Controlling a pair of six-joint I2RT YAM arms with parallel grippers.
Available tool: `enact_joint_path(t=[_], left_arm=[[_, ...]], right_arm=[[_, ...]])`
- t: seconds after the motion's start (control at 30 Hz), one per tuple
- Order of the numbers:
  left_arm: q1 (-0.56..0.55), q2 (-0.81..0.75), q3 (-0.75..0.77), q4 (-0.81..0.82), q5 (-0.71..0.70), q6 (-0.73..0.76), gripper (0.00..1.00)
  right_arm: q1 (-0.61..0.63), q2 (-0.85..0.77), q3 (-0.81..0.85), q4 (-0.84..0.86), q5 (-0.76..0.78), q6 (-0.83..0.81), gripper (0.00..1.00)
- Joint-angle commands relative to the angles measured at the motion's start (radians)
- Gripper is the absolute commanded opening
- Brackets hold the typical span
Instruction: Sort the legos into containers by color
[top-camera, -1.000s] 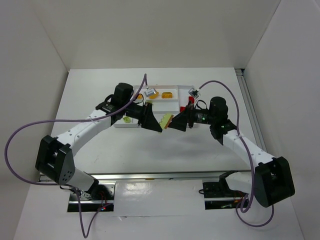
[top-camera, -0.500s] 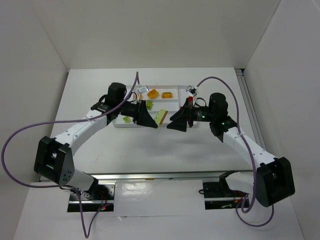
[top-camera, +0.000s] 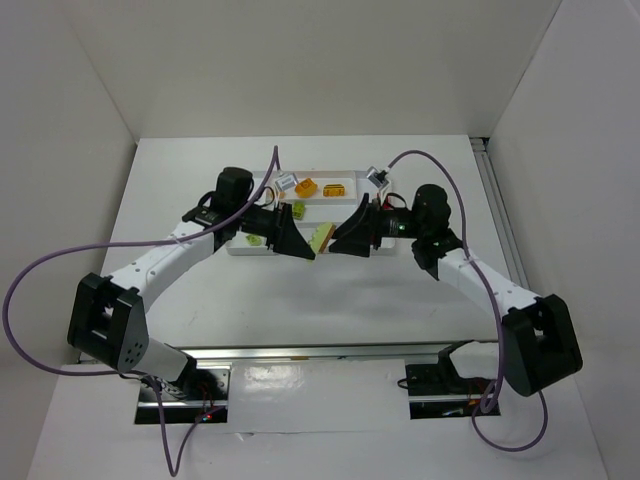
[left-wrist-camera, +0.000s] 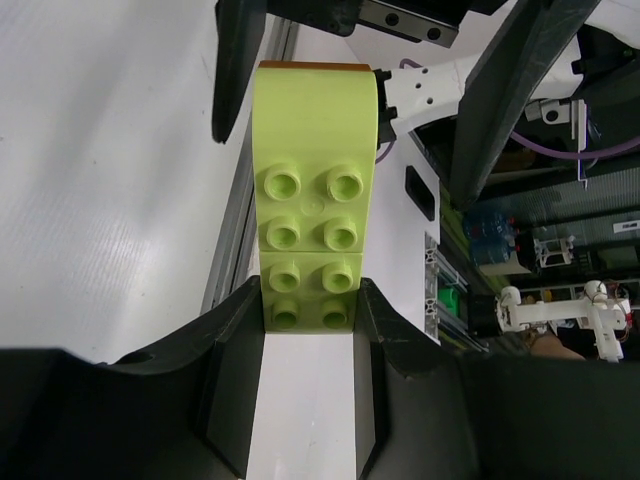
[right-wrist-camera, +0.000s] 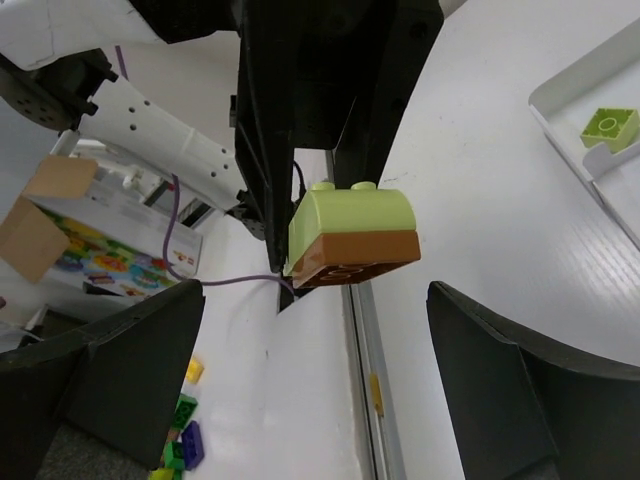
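— Left gripper (left-wrist-camera: 310, 300)?
— Clamped on green-over-orange lego stack (left-wrist-camera: 315, 150), aloft at near edge of white tray (right-wrist-camera: 590, 85) half hidden under arms (top-camera: 170, 255).
— Right gripper (right-wrist-camera: 320, 340)?
— Spread wide, empty, facing stack. White table (top-camera: 300, 300), white walls (top-camera: 300, 70).

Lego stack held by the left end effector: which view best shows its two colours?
Right wrist: the stack appears side-on, green over orange-brown. Left wrist shows mostly its green studded face; top external, a small pale sliver.
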Motion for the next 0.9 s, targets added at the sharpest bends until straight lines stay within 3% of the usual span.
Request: enact_joint_path(t=[0.0, 0.13, 0.3, 0.4, 0.5, 0.53, 0.57, 0.63, 0.87], left_arm=[[-0.006, -0.034, -0.011, 0.061, 0.048, 0.016, 0.00], [-0.006, -0.034, -0.011, 0.048, 0.039, 0.025, 0.00], [-0.015, -0.034, -0.011, 0.048, 0.039, 0.025, 0.00], [-0.015, -0.034, -0.011, 0.048, 0.039, 0.034, 0.00], [-0.015, -0.034, -0.011, 0.037, 0.039, 0.034, 0.00], [-0.015, -0.034, -0.011, 0.028, 0.029, 0.043, 0.00], [-0.015, -0.034, -0.002, 0.019, 0.029, 0.052, 0.00], [-0.015, -0.034, -0.002, 0.006, 0.029, 0.053, 0.00], [0.064, -0.044, 0.018, -0.067, 0.005, 0.100, 0.00]], right_arm=[[0.022, 0.025, 0.012, 0.124, 0.018, 0.040, 0.99], [0.022, 0.067, 0.012, 0.236, 0.028, 0.108, 0.96], [0.022, 0.085, 0.021, 0.270, 0.028, 0.129, 0.79], [0.031, 0.094, 0.021, 0.296, 0.028, 0.151, 0.75], [0.040, 0.094, 0.021, 0.307, 0.039, 0.151, 0.55], [0.040, 0.094, 0.021, 0.321, 0.039, 0.161, 0.42], [0.040, 0.094, 0.021, 0.321, 0.039, 0.161, 0.36], [0.040, 0.094, 0.021, 0.296, 0.053, 0.151, 0.28], [0.019, -0.018, 0.021, -0.130, 0.211, -0.082, 0.13]])
